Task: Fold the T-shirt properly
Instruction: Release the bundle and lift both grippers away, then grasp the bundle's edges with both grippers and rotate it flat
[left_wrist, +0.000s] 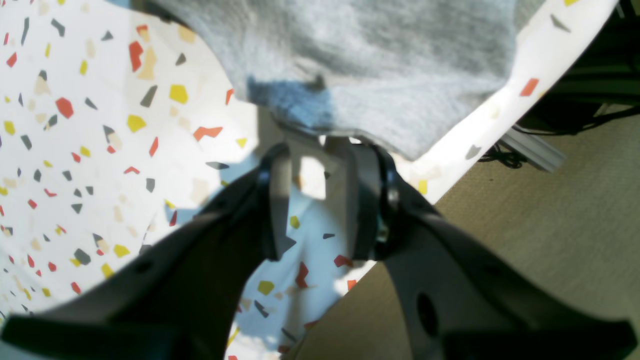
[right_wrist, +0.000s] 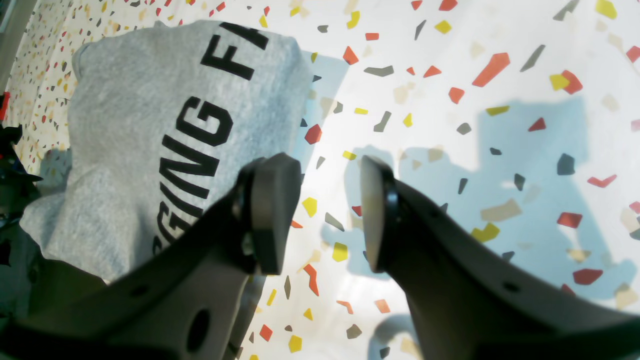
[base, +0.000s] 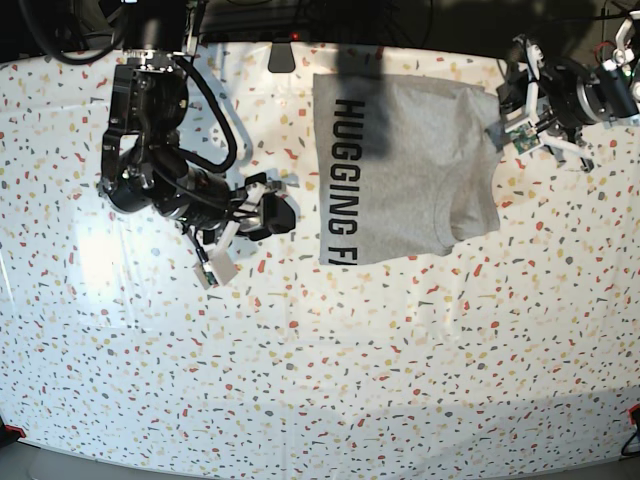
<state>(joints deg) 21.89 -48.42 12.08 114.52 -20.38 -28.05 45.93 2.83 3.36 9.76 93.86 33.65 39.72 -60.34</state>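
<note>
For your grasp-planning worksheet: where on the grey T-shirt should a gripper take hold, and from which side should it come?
Probably the T-shirt's loose sleeve corner near the left gripper, approached from the table edge beside it: there the cloth lies thin and reachable, unlike the flat printed middle.

1. The T-shirt (base: 410, 170) was heather-grey cotton, lying on the terrazzo-patterned bench (base: 300, 380) near its far edge, right of centre in the base view.
2. It lay partly folded into a rough rectangle, with one long straight edge on the left in that view.
3. Black block capitals reading "HUGGING F" ran along that straight edge, facing up, the rest of the word hidden at the near hem.
4. The opposite side was less tidy: a sleeve bulged outward and the cloth was gently wrinkled.
5. In the right wrist view the print (right_wrist: 200, 135) showed as "GING F" on the grey fabric.
6. In the left wrist view a plain grey edge (left_wrist: 370, 65) lay at the bench's rim.
</note>
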